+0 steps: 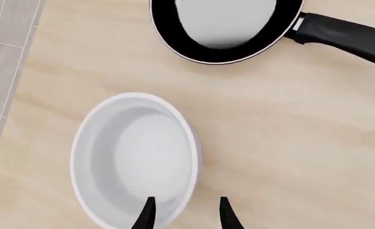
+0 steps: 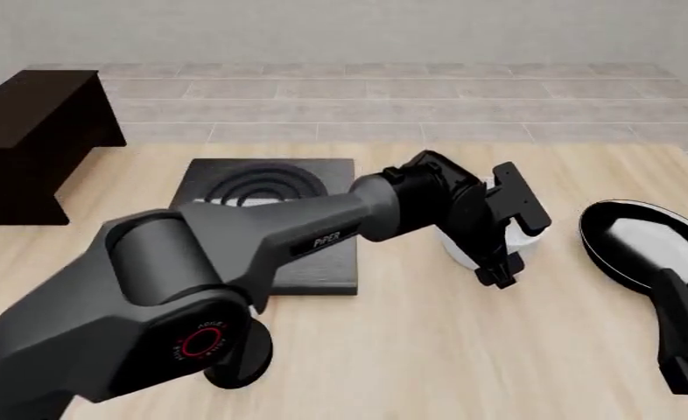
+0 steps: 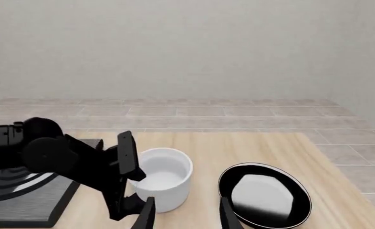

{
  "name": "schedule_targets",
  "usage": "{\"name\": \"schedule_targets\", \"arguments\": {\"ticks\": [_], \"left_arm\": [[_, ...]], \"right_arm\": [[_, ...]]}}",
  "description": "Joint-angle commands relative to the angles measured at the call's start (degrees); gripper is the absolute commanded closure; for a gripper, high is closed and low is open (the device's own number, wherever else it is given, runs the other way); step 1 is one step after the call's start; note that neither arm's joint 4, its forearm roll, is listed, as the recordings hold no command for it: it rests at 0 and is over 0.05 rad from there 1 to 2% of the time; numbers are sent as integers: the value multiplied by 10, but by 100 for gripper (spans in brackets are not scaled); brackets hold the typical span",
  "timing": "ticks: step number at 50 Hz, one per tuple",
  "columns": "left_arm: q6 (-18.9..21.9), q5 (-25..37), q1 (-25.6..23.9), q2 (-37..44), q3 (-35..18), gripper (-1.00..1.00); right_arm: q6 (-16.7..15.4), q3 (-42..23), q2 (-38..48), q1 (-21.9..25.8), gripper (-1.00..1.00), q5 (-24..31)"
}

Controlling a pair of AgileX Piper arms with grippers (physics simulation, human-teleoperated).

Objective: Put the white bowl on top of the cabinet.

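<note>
Left gripper [image 1: 184,217] hangs open straddling the bowl's [image 1: 136,157] near wall, nothing gripped; I'm mid-grasp, so next I close, then carry it to the cabinet [image 2: 35,140].

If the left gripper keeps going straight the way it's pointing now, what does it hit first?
Most likely the white bowl: the left gripper points down with its open fingers straddling the bowl's near wall, one tip over the inside, one outside. Below that comes the table.

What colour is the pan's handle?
Black. The pan has a black handle, seen best in the left wrist view.
</note>
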Motion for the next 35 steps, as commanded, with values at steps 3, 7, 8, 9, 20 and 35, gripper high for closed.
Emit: {"name": "schedule_targets", "arguments": {"ticks": [3,7,8,9,20,35], "left_arm": [[-16,-5,2,37,3,-100],[-19,-13,-8,36,16,-100],[-21,-15,-9,37,18,-100],[-21,-15,-8,38,19,-100],[-61,-43,-28,39,70,-100],[-65,-14,-33,33,50,100]], "right_arm": [[0,2,1,0,-100,-2],[0,0,0,0,-100,0],[0,0,0,0,-100,0],[0,-1,0,0,-100,1],[0,0,0,0,-100,0],[0,0,0,0,-100,0]]}}
